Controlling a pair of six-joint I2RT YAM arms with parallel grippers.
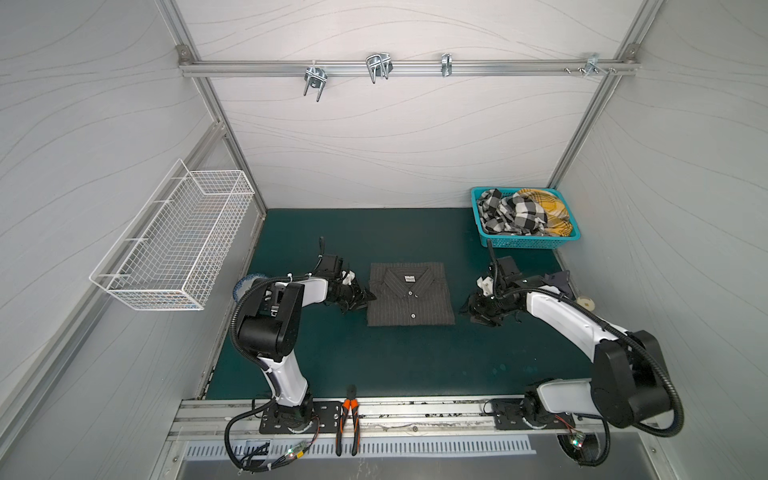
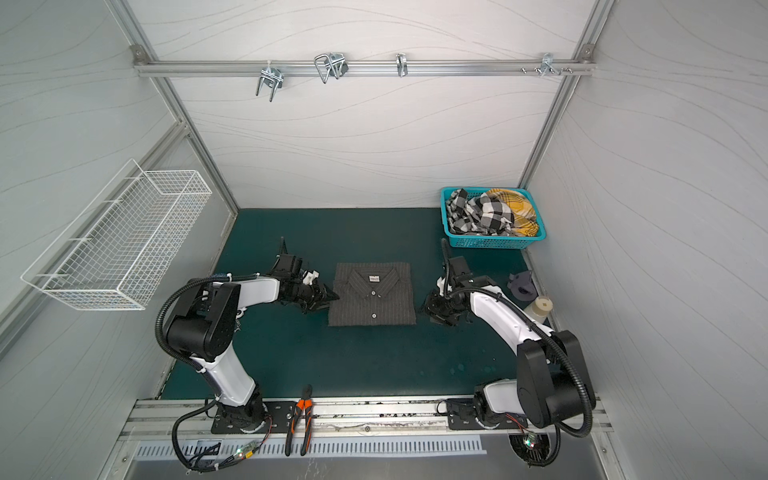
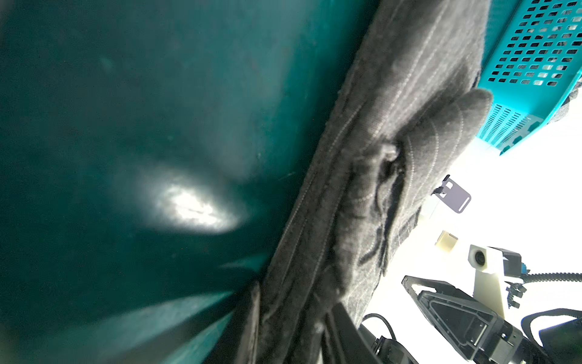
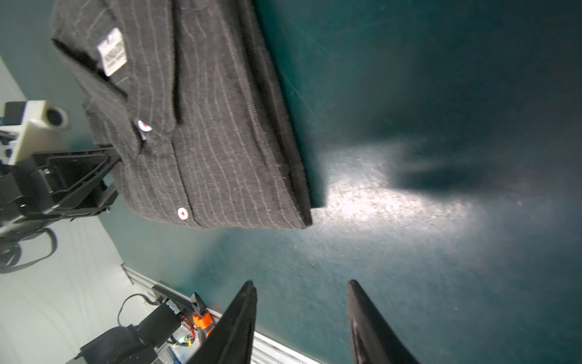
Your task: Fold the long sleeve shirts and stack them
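Note:
A long sleeve shirt (image 1: 409, 295) (image 2: 372, 295), dark charcoal with pale pinstripes, lies folded into a neat rectangle in the middle of the green mat, collar and white buttons facing up. My left gripper (image 1: 368, 300) (image 2: 332, 297) is at the shirt's left edge. In the left wrist view its two fingers stand on either side of the layered cloth (image 3: 393, 157), which fills the gap of the gripper (image 3: 297, 294). My right gripper (image 1: 467, 309) (image 2: 426, 305) (image 4: 300, 282) hovers over bare mat just right of the shirt (image 4: 204, 141), open and empty.
A teal basket (image 1: 525, 241) at the back right holds crumpled plaid clothes (image 1: 519, 210). A white wire basket (image 1: 174, 245) hangs on the left wall. Orange-handled pliers (image 1: 348, 419) lie on the front rail. A purple part (image 2: 521, 284) and a cream spool (image 2: 540, 307) sit at the mat's right edge.

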